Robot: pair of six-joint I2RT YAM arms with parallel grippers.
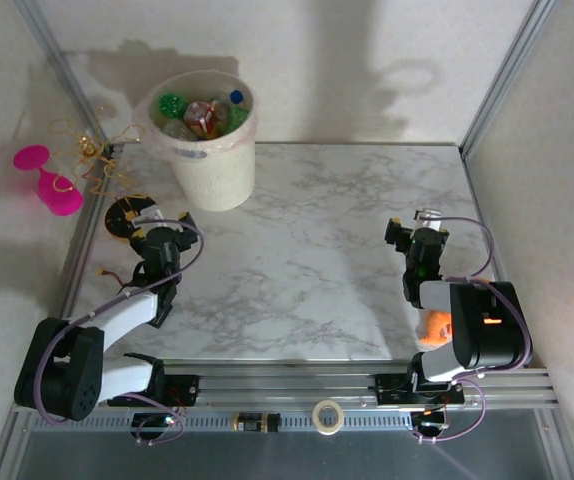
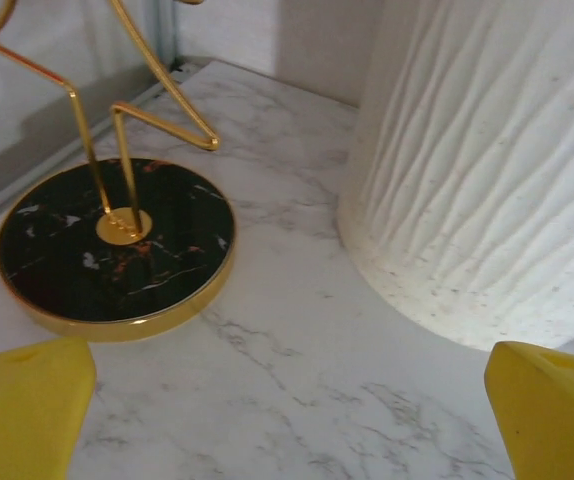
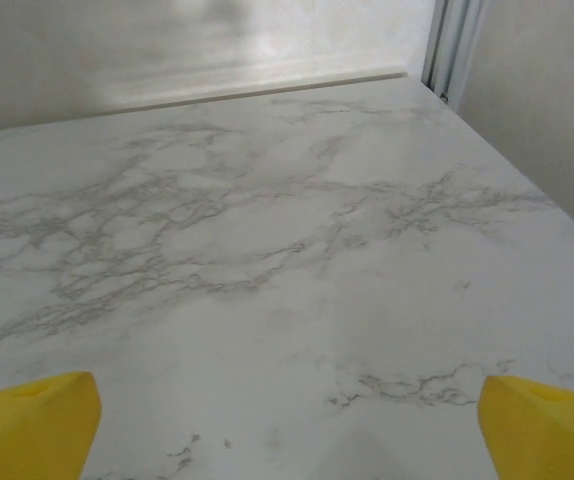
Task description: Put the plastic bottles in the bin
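Observation:
The bin (image 1: pixel 210 160), a cream-white ribbed bucket, stands at the back left of the marble table. Several crushed plastic bottles (image 1: pixel 203 113) lie inside it: green ones, a clear one with a blue cap, a copper-brown one. My left gripper (image 1: pixel 155 228) hovers just in front and left of the bin, open, with nothing between its yellow fingers (image 2: pixel 27 410). In the left wrist view the bin's wall (image 2: pixel 487 170) rises at the right, close ahead of the left gripper (image 2: pixel 287 420). My right gripper (image 1: pixel 413 230) stands open over bare marble at the right, and the right wrist view shows this right gripper (image 3: pixel 287 430) empty.
A gold wire stand on a round black base (image 2: pixel 117 240) sits left of the bin, right by my left gripper. A pink wine glass (image 1: pixel 47 180) lies beyond the table's left edge. An orange object (image 1: pixel 434 322) sits beside the right arm. A tape roll (image 1: pixel 327 415) rests on the front rail.

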